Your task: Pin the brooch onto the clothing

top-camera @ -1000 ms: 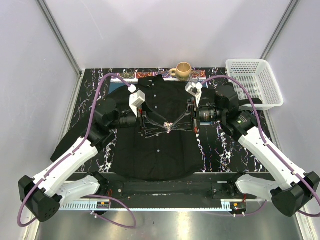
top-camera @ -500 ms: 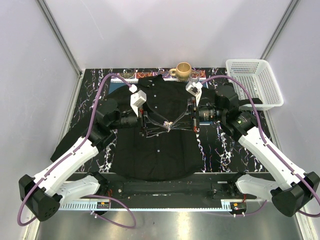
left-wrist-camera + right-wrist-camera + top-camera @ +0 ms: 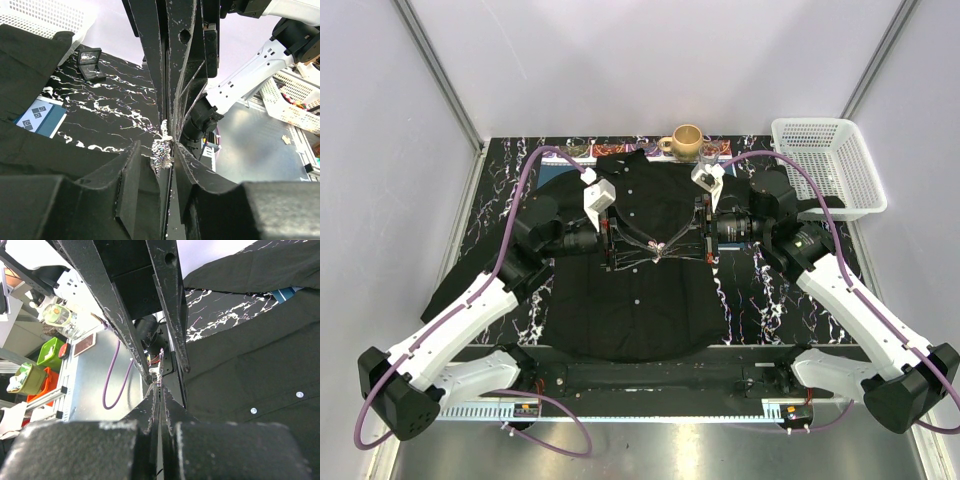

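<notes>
The black shirt (image 3: 630,300) lies spread flat on the marbled table, its white buttons (image 3: 299,394) in a row. Both grippers meet tip to tip above its chest. The brooch (image 3: 660,250), a tiny silvery glittering ornament, hangs between them. My right gripper (image 3: 667,248) is shut on the brooch (image 3: 160,380), pinching it at its very tips (image 3: 160,390). My left gripper (image 3: 654,251) stands open, its jaws part-way in around the brooch (image 3: 162,150). A narrow gap shows beside the left finger (image 3: 131,170). Black shirt cloth (image 3: 30,55) fills the left wrist view's left side.
A white mesh basket (image 3: 825,160) stands at the back right. A tan mug (image 3: 687,140) and small jars sit at the back edge. A small open black box (image 3: 90,62) and a blue card (image 3: 40,117) lie on the table. One sleeve (image 3: 450,285) hangs off the left edge.
The left gripper's jaws have narrowed around the brooch. The right gripper has stayed shut and in place.
</notes>
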Robot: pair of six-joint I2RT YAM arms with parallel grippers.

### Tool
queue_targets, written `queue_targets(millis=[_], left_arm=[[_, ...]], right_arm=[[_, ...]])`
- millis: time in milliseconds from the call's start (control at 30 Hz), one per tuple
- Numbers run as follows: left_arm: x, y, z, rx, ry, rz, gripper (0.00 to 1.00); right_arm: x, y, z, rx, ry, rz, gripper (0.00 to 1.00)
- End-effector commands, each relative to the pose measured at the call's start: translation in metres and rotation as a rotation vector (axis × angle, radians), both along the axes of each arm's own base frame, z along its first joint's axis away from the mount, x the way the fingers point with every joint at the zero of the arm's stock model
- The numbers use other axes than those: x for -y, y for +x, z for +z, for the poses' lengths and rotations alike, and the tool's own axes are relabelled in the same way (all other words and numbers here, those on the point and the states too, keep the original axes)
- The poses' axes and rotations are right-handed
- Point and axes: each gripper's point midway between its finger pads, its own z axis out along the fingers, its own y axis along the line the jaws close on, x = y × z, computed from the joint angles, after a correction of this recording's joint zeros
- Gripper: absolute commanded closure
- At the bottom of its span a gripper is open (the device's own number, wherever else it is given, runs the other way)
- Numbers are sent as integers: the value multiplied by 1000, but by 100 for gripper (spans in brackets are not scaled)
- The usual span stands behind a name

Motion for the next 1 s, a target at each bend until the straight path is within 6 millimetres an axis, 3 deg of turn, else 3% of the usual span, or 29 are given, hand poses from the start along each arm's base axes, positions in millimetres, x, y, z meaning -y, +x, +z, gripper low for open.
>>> queue_targets(millis=[0, 200, 500, 533, 600, 667, 833, 967], left_arm=[[1, 7, 16, 54, -21, 34, 69], [-1, 10, 13, 54, -6, 57, 85], [-3, 7, 7, 46, 8, 52, 86], [-4, 6, 9, 50, 3, 48, 82], [-5, -1, 10, 48, -9, 24, 62], [-7, -5, 12, 64, -19, 11, 51], [-18, -11, 14, 108, -16, -14, 44], [-29, -29, 23, 258, -41, -65, 40]], right_arm=[[-2, -5, 27, 88, 56, 23, 100], [-2, -10, 31, 90, 68, 40, 100], [-1, -10, 30, 93, 69, 45, 100], [-1, -11, 30, 93, 69, 46, 100], [-1, -11, 30, 94, 66, 42, 100], [0, -11, 29, 97, 64, 41, 100], [4, -12, 30, 173, 59, 26, 100], [8, -13, 30, 256, 43, 32, 100]])
